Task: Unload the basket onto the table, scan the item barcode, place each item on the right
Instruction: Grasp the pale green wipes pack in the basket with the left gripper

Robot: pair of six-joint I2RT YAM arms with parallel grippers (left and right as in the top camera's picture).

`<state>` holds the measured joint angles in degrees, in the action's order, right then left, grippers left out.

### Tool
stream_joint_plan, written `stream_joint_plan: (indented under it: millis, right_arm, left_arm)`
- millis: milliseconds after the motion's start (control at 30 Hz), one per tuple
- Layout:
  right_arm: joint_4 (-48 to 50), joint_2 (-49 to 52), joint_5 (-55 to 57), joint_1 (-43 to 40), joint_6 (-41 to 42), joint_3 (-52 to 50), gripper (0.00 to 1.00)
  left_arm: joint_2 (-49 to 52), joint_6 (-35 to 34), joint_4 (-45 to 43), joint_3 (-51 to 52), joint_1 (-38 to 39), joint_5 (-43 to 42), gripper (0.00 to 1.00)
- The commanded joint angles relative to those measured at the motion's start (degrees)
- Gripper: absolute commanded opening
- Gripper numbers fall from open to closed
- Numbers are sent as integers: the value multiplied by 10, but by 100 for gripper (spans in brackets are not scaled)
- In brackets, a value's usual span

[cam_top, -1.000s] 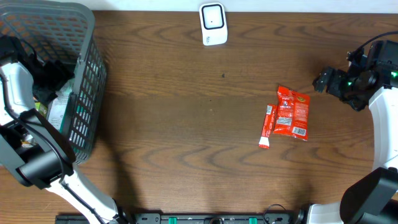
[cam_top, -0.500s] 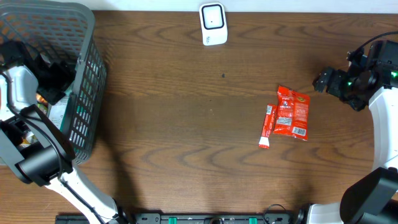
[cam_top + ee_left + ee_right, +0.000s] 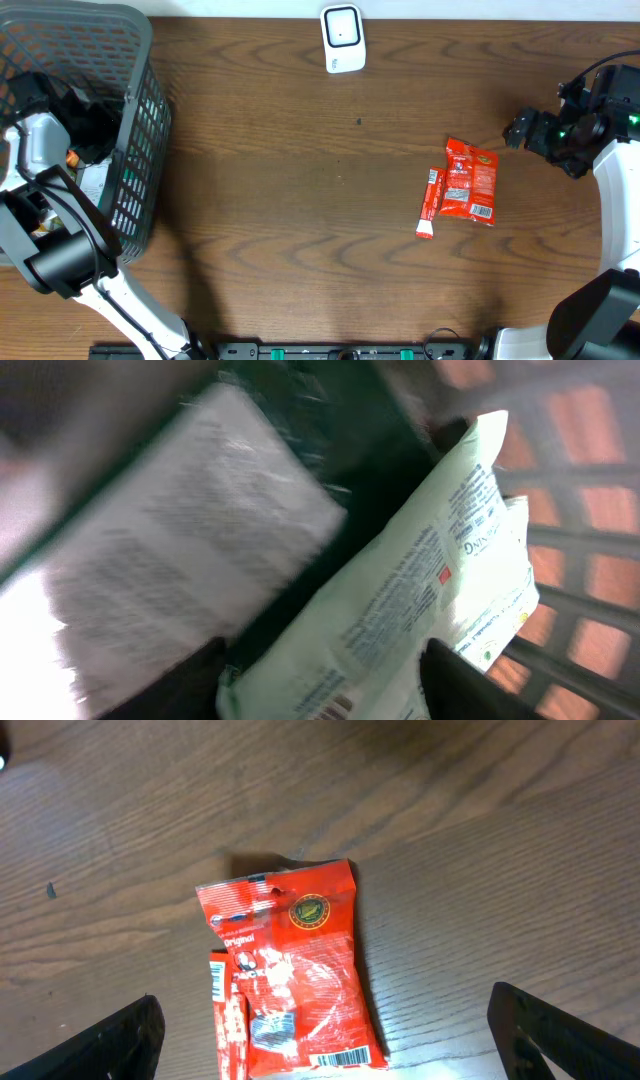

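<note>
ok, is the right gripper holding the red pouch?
No, the red pouch lies flat on the table, apart from the open right gripper.

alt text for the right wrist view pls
A red snack packet lies flat on the wooden table, barcode showing, a thin red stick packet beside it. The right claw is open and empty.

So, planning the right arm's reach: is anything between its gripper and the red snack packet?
Nothing visible. The right gripper hangs open near the red snack packet, only bare table between; the thin red stick pack lies along its far edge.
</note>
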<state>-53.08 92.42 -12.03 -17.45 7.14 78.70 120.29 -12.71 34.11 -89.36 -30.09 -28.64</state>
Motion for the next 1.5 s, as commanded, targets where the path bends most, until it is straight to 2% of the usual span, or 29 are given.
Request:
stream_joint_plan:
  millis: [0,67,300,367,1000,1067,1200,1267,1467]
  right_arm:
    - [-1,2,-3,-3,-5,6,99]
    - [-1,2,-3,-3,-5,6,99]
    - [-1,2,-3,-3,-5,6,99]
    - [-1,2,-3,-3,-5,6,99]
    - [-1,2,-3,-3,-5,6,99]
    - [-1,2,-3,-3,-5,6,99]
    - [-1,2,-3,-3,-5,6,99]
    - [-1,2,-3,-3,-5,6,99]
    - [-1,2,-3,-3,-5,6,99]
  left_arm:
    - [5,6,-12,6,8,-104,56]
    - [5,6,-14,6,8,-109,56]
    - [5,6,-23,6,8,-116,42]
    - [5,6,-23,6,8,-119,33]
    - [5,25,-23,28,20,-96,36]
    - [5,25,-27,28,19,-110,31]
    - [5,25,-52,28,11,-190,23]
    - [5,25,-64,28,7,-225,22]
    - [5,26,-60,29,6,-223,22]
